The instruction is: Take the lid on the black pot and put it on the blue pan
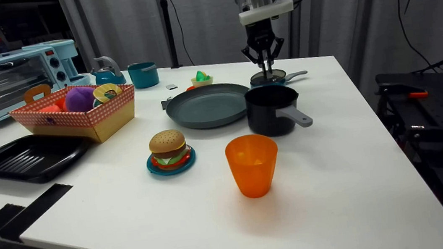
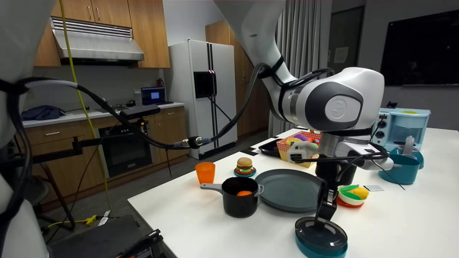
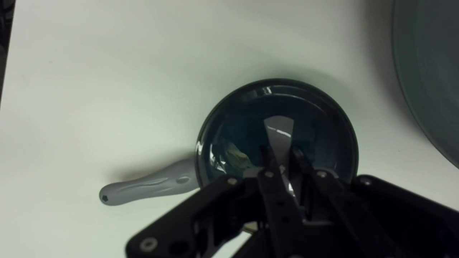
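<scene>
The arm [image 2: 330, 107] reaches down, its gripper [image 3: 282, 154] seemingly clamping the lid [image 2: 321, 234] by its handle [image 3: 279, 134].

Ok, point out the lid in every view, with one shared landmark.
In an exterior view: lid, right of centre, above the middle.
In an exterior view: lid, near the bottom, right of centre.
Wrist view: lid, just right of centre.
Landmark in all views: wide grey pan beside the lid.

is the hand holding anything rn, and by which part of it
Seems so: the dark lid, by its grey handle, pinched between the fingers of the hand.
</scene>
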You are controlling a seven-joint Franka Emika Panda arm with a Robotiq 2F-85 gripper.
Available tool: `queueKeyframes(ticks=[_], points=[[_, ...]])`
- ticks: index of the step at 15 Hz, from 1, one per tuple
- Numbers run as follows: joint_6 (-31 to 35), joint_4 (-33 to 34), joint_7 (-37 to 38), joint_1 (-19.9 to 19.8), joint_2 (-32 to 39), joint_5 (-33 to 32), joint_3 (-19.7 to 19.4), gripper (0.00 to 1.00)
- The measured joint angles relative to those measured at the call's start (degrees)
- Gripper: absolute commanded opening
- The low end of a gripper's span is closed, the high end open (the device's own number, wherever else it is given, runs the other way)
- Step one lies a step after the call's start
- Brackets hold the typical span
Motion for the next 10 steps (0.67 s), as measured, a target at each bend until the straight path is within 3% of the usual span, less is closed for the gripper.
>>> queueKeyframes(ticks=[3,4,6,10], points=[[0.00,0.00,0.55,0.00,0.25,0.00,-0.04,0.04],[0.00,0.00,0.69,0.00,0.29,0.00,-0.04,0.39],[0.00,0.00,0.96,0.00,0.31,0.00,-0.05,0.45],[0.00,0.00,1.11,0.00,0.31,0.00,-0.05,0.77]])
